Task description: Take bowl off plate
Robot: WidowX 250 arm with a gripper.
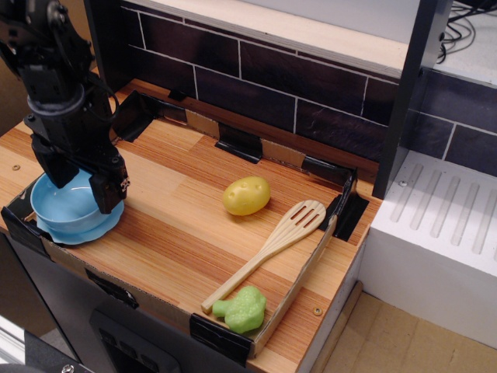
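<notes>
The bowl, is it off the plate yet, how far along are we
Not yet. Done: the gripper is down at the bowl, jaws open, one finger outside the right wall and the other inside the bowl. In hand: lining up the grasp; the jaws have not closed on it. Left: close, lift the bowl clear of the plate it sits on, and set it on the wooden counter.

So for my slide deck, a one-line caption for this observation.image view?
Open gripper straddles the rim of the blue bowl sitting on its plate.
</notes>
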